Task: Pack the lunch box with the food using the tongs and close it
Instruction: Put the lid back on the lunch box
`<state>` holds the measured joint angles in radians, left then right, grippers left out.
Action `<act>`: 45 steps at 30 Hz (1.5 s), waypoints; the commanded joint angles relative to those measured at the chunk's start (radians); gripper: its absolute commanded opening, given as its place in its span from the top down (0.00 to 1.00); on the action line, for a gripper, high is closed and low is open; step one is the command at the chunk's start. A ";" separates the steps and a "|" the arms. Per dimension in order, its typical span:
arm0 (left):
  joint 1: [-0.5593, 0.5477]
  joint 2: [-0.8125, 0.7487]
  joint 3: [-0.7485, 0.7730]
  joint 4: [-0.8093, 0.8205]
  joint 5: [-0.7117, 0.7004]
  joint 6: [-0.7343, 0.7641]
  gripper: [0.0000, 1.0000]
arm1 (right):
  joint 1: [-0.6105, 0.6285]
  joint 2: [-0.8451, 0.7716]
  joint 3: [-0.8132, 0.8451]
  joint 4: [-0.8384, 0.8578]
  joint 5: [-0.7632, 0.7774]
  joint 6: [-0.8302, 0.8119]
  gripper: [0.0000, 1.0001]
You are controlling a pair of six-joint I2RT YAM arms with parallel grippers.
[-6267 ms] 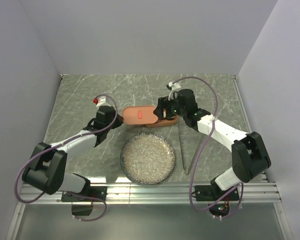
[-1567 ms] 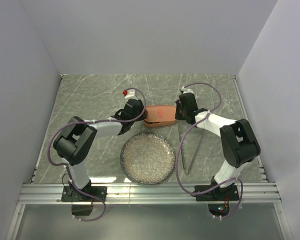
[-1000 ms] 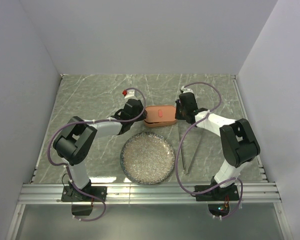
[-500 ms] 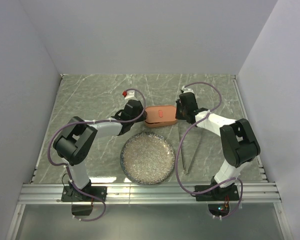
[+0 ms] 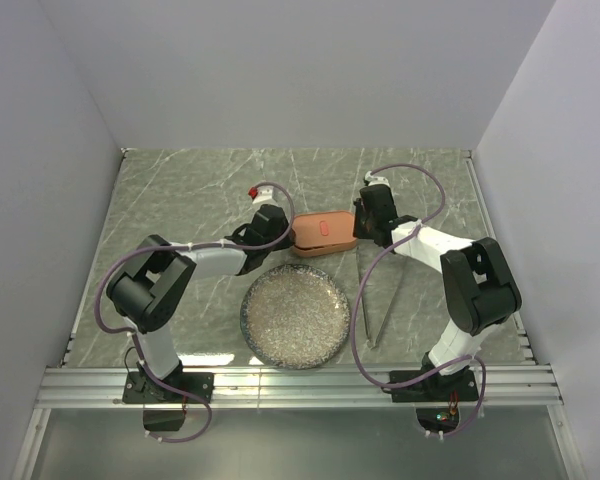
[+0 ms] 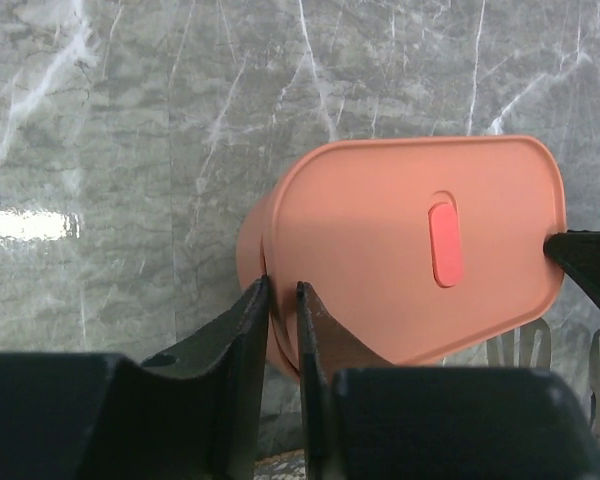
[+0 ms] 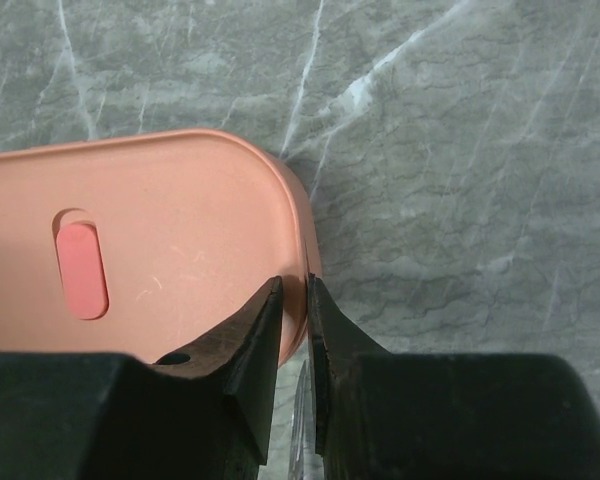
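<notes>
Looks like the closing step, lid already on; next calls for even downward pressure at both ends. Left pincer narrowed to a slit over the left rim of the lunch box, grip unclear. Lies midway on the tabletop, beyond the plate, long axis left to right. Right pincer shut on the lid's rim at the right end

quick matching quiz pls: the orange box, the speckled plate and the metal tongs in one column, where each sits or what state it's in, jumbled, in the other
Things
1. salmon-orange oblong plastic lunch box
2. round speckled grey plate
3. thin grey metal tongs

Place or state
a. lying flat just right of the plate
b. lid on, not fully closed
c. on the near side of the lunch box, nothing on it

Pairs: 1-b, 2-c, 3-a
</notes>
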<state>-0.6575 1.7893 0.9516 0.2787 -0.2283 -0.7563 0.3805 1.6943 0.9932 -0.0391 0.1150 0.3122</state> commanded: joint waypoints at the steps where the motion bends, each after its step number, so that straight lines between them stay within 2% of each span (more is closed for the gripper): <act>1: -0.028 -0.036 -0.005 0.002 0.050 -0.021 0.79 | 0.000 -0.032 0.009 -0.018 -0.006 -0.010 0.77; 4: -0.030 -0.028 -0.001 -0.003 0.053 -0.025 0.90 | -0.002 -0.038 0.007 -0.015 -0.006 -0.010 0.77; 8: -0.031 -0.030 0.003 -0.012 0.043 -0.021 0.99 | 0.001 -0.041 0.004 -0.013 -0.006 -0.010 0.77; 45: -0.074 -0.107 0.013 -0.039 0.037 -0.034 1.00 | 0.000 -0.097 0.055 -0.045 0.000 -0.036 0.77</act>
<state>-0.7036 1.7359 0.9516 0.2005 -0.2611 -0.7799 0.3767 1.6508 0.9955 -0.0990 0.1280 0.2829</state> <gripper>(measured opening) 0.027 0.229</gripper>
